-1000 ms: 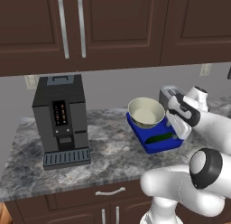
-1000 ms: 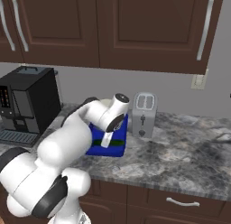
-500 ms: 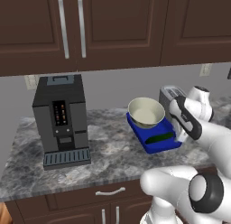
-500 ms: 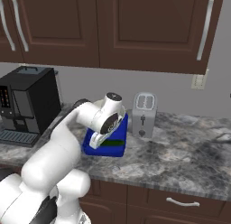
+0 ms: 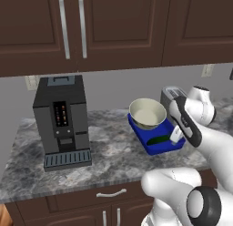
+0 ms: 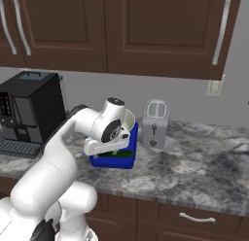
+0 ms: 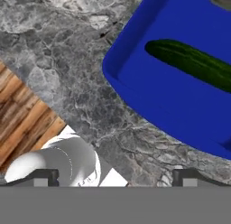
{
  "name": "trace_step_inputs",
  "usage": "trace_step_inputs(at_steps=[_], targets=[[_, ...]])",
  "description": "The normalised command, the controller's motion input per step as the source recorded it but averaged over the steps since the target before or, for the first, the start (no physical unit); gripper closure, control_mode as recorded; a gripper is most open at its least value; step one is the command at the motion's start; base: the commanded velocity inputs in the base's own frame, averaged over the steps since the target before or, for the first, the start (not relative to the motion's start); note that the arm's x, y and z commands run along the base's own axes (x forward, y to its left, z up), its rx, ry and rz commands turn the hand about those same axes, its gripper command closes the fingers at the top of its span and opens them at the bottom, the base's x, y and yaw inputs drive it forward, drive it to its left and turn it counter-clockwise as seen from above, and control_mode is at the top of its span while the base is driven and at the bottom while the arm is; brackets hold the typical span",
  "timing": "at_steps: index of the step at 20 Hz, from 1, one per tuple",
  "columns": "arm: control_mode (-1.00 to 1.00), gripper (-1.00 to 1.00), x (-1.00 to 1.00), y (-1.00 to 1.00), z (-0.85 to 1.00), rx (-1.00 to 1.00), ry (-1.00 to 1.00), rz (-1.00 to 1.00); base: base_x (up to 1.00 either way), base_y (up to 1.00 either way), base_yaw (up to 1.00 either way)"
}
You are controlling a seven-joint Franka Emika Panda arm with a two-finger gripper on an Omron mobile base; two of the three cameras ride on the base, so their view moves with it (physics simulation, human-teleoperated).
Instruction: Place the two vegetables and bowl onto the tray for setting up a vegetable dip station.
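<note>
My claw was spread wide, nothing between the tips, hanging over the near right edge of the blue tray. Cucumber lay flat inside the tray, near side. Bowl sat on the tray's far end. Tray was on the grey stone counter, toaster just beside it on the right, coffee machine well apart on the left.

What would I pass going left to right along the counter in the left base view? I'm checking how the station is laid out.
Coffee machine → bowl at the back of the blue tray → cucumber lying in the tray → toaster, partly behind the arm.
</note>
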Motion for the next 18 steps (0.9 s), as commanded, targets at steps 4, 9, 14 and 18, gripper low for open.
trace_step_inputs(at_steps=[4,9,14,18], targets=[[-1.00,-1.00,-0.29,0.13,0.12,0.00,0.17,-0.33,0.00,0.00,0.00],[-1.00,-1.00,-0.17,0.08,0.05,0.00,0.17,-0.22,0.00,0.00,0.00],[-1.00,-1.00,-0.20,0.05,0.02,0.00,0.08,-0.15,0.00,0.00,0.00],[-1.00,-1.00,-0.09,0.06,0.00,0.00,0.04,-0.10,0.00,0.00,0.00]])
